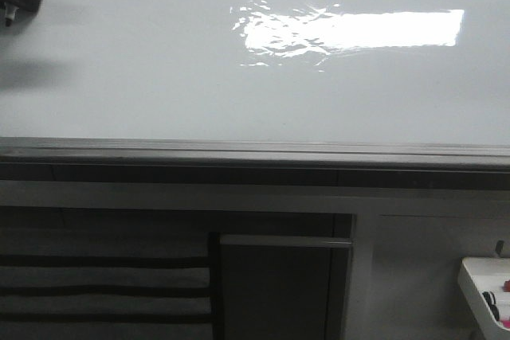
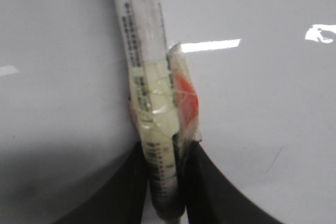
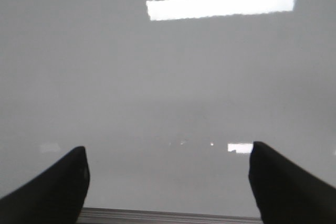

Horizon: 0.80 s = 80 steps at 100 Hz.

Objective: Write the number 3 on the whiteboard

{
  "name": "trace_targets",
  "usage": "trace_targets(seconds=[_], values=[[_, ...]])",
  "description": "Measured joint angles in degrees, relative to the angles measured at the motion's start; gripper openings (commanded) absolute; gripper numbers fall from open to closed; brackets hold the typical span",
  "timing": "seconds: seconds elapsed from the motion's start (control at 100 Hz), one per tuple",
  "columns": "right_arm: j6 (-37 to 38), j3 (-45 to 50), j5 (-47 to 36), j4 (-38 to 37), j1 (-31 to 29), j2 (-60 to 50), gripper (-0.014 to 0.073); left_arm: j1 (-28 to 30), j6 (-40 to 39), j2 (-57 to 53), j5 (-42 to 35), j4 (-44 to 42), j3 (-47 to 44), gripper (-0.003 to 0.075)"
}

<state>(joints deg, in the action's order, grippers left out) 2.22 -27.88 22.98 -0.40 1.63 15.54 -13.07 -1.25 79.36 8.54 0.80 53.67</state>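
Whiteboard point(image 1: 159, 77) fills upper half of front view, no 3 seen. Left gripper point(image 2: 167, 182) clamped on taped marker point(image 2: 144, 66): light, stiff, slippery; hold at tape. Right gripper point(image 3: 168, 182) apart, holding nothing.

1. The marker point(image 2: 149, 93) in the left wrist view carries a printed label strip down its barrel: rows of small black print, too blurred to read a single word.
2. Lower on the same barrel there's a second patch of fine print, just as illegible.
3. The whiteboard point(image 1: 159, 77) shows no readable digit, word or sign in any view.
4. Nothing else bears legible text.
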Motion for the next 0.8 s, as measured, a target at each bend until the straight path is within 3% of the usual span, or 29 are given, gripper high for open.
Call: trace_targets(seconds=[0.32,0.57,0.67,0.8], values=[[0.0,-1.88,2.04,1.85,0.0,0.26,0.0558,0.0,0.0,-1.43,2.51,-0.8,0.12,0.0061],[-1.08,-10.59,14.8,4.33,0.0,7.36,0.0556,-4.28,10.54,-7.02,20.6,-3.81,4.99,0.0061],[-8.94,-13.84,19.93,12.88,0.0,11.82,0.0556,-7.7,17.64,-9.19,28.08,-2.53,6.7,0.0061],[-26.8,-16.88,26.54,27.08,0.0,18.7,0.0556,-12.87,29.47,-11.34,38.49,4.38,7.37,0.0061]])
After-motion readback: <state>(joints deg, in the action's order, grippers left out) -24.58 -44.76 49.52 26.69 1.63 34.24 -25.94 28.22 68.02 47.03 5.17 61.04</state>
